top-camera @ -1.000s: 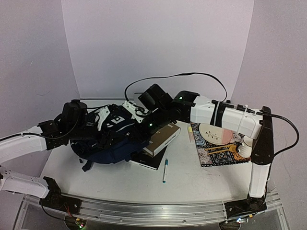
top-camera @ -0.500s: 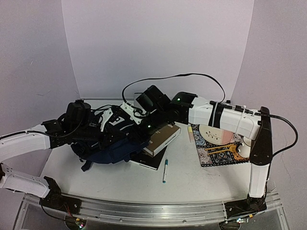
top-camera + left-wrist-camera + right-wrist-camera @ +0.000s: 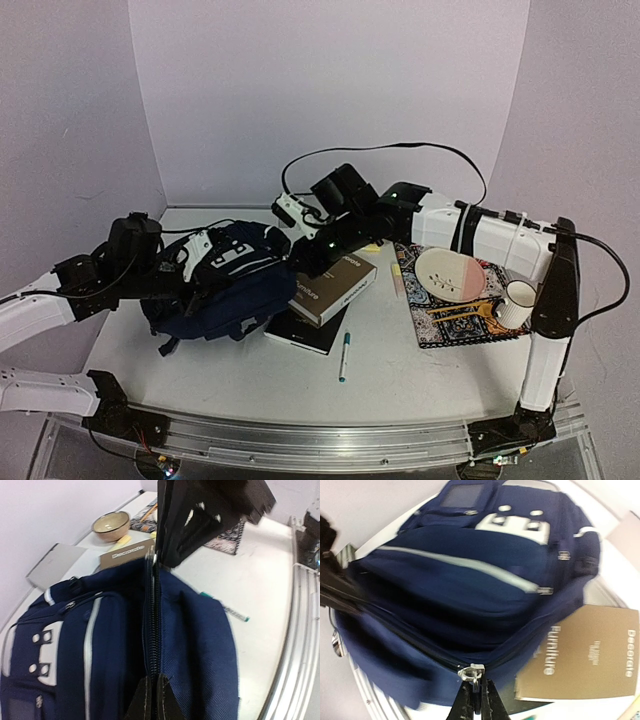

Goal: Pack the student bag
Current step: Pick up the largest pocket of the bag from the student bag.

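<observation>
The student bag [image 3: 225, 285], dark navy with grey stripes and a light buckle patch, lies on its side at the left of the table. My left gripper [image 3: 168, 272] is shut on the bag's fabric at the near end of the zip line [image 3: 153, 630], its fingertips [image 3: 142, 692] pinched together. My right gripper [image 3: 300, 262] is shut on the silver zipper pull [image 3: 471, 672] at the bag's right end. In the left wrist view the right gripper [image 3: 170, 550] stands at the far end of the zip. The zip is partly parted beside the slider.
A tan book [image 3: 335, 285] lies on a black notebook [image 3: 305, 332] against the bag's right side. A teal pen [image 3: 344, 355] lies in front. A patterned mat [image 3: 440, 325] at the right carries a plate [image 3: 450, 275] and a mug [image 3: 515, 300]. A bowl [image 3: 111, 522] sits behind.
My left gripper has shut on the bag and drawn back to the left. The right gripper has moved right and up with the zipper pull, stretching the bag between both.
</observation>
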Controlling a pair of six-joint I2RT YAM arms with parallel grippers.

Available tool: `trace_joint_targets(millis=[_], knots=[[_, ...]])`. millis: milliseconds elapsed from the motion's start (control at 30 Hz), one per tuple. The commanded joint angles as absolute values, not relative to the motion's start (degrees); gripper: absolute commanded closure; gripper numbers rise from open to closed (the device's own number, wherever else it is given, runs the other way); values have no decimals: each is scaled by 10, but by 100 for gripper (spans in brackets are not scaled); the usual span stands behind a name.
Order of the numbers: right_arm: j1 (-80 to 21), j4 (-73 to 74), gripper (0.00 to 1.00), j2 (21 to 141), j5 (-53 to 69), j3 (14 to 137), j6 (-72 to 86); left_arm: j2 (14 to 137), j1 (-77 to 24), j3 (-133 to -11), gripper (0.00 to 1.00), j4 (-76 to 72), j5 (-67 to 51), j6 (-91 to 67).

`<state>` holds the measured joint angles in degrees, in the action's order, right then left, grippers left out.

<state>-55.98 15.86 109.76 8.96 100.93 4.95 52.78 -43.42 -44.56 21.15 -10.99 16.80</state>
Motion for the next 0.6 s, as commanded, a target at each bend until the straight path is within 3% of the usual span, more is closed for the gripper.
trace_joint_targets(millis=[0, 167, 333, 567], knots=[[-515, 172, 100, 1050, 21, 1005, 37, 487, -428, -472, 100, 330, 41, 221], [-516, 176, 100, 1079, 83, 1027, 58, 456, -428, -475, 100, 382, 123, 243], [-546, 173, 100, 1110, 130, 1052, 71, 429, -428, -476, 98, 390, 120, 240], [-580, 157, 100, 1133, 154, 1082, 78, 448, -428, -501, 48, 360, 43, 207]])
